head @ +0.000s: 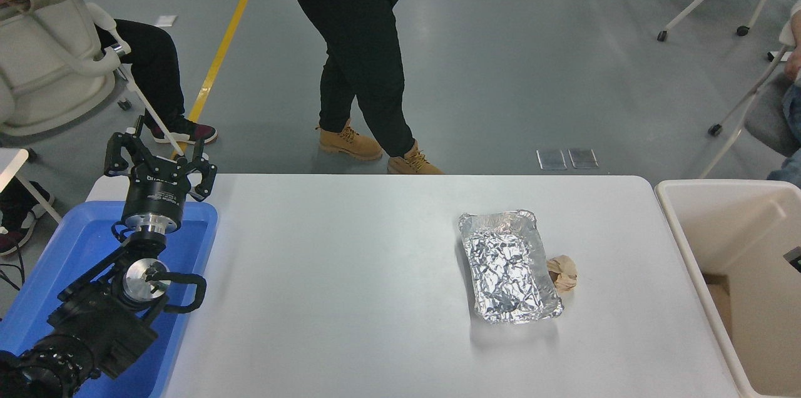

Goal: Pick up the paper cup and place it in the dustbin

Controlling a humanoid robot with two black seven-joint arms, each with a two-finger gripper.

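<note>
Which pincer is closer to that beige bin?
Right. Only a sliver of the right pincer shows, over the dustbin; the left pincer sits across the table, above the blue tub.

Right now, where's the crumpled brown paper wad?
In the head view the brown paper wad lies on the white table, right of centre, against the foil tray's right side, left of the beige dustbin.

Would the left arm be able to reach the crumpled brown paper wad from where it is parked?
Probably not easily: the left gripper sits over the blue tub at the table's far left, while the brown paper wad lies behind the foil tray, which blocks it.
</note>
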